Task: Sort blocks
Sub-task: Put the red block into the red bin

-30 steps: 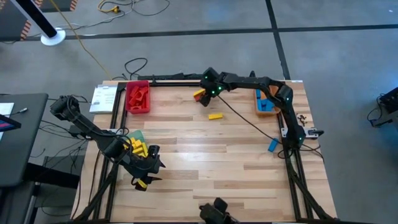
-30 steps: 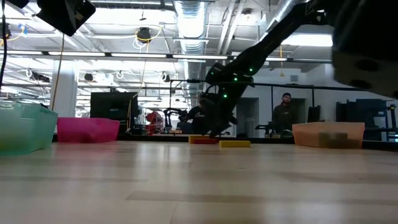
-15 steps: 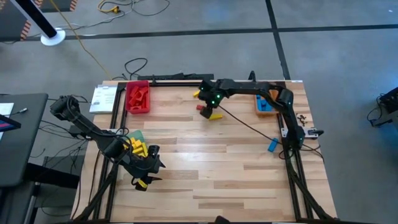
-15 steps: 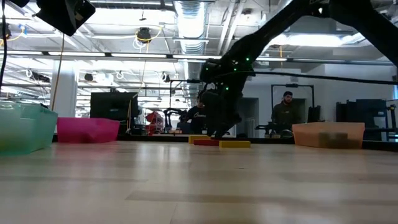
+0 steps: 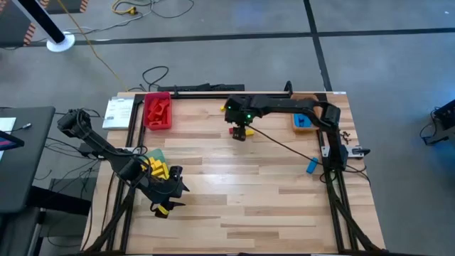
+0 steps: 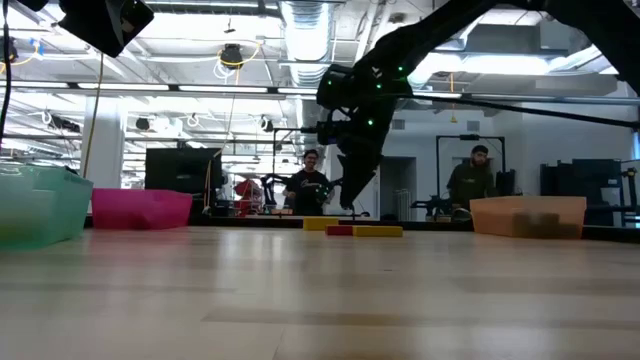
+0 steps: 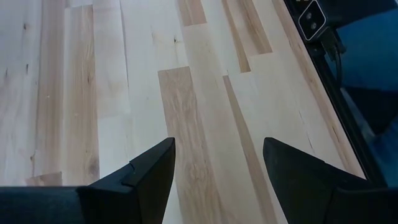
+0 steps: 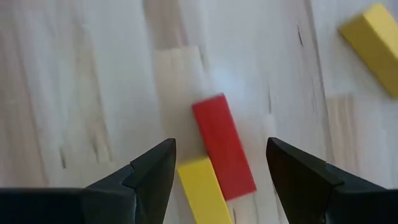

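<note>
A red block [image 8: 222,144] lies flat on the table beside a yellow block [image 8: 203,190]. Another yellow block [image 8: 373,45] lies farther off. My right gripper [image 8: 221,150] hangs open above the red block, one finger on either side of it, touching nothing. The high view places it [image 5: 240,129] mid-table toward the far edge. A blue block [image 5: 311,166] lies near the right edge. My left gripper [image 7: 217,146] waits open over bare wood at the near left [image 5: 173,190].
Three trays stand on the table. A red tray [image 5: 158,111] at the far left holds red blocks, a green tray [image 5: 158,153] by the left arm holds yellow ones, and an orange tray [image 5: 304,121] at the far right holds blue ones. People stand in the room behind [image 6: 470,180].
My right gripper has come from the far edge toward the near edge, risen a little and rolled about its own axis. It now hangs over the red and yellow blocks. Its fingers stay open.
</note>
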{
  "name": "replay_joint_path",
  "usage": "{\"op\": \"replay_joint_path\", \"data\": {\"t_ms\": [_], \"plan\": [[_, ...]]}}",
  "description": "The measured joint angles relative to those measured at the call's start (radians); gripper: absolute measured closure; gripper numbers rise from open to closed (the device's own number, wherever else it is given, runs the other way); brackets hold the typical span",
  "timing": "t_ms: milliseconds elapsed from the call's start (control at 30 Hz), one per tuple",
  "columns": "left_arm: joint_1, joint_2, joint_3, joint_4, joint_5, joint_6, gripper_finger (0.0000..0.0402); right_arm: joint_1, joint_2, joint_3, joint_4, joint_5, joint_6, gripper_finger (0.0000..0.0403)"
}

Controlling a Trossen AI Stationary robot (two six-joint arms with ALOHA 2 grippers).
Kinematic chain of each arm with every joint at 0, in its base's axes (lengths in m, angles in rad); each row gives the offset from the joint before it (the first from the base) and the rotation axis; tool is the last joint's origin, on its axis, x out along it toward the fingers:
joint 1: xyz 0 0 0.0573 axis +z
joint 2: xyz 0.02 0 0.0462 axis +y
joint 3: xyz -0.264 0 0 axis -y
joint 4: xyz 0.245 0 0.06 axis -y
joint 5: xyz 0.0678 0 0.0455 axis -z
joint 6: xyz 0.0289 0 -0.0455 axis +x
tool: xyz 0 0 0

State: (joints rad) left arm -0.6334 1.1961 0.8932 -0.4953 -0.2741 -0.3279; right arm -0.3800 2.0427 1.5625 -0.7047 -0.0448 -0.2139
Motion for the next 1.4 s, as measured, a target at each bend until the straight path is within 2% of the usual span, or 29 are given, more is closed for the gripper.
{"op": "replay_joint_path", "data": {"t_ms": [200,433,600,700,1400], "plan": [[0.000,0.005,0.000,0.002,0.000,-0.010,0.0164,-0.002,0.010,-0.028,0.060,0.003,-0.061,0.0133],[0.000,0.060,0.000,0.004,0.000,0.009,0.0164,-0.014,0.009,-0.082,0.156,0.009,-0.073,0.0133],[0.000,0.099,0.000,0.010,0.002,0.010,0.0164,-0.027,0.008,-0.098,0.163,0.037,-0.075,0.0133],[0.000,0.109,0.000,0.014,0.007,0.017,0.0164,-0.030,0.008,-0.117,0.168,0.000,-0.075,0.0133],[0.000,0.111,0.000,0.069,0.009,0.055,0.0164,-0.030,0.019,-0.211,0.285,-0.014,-0.019,0.0133]]}}
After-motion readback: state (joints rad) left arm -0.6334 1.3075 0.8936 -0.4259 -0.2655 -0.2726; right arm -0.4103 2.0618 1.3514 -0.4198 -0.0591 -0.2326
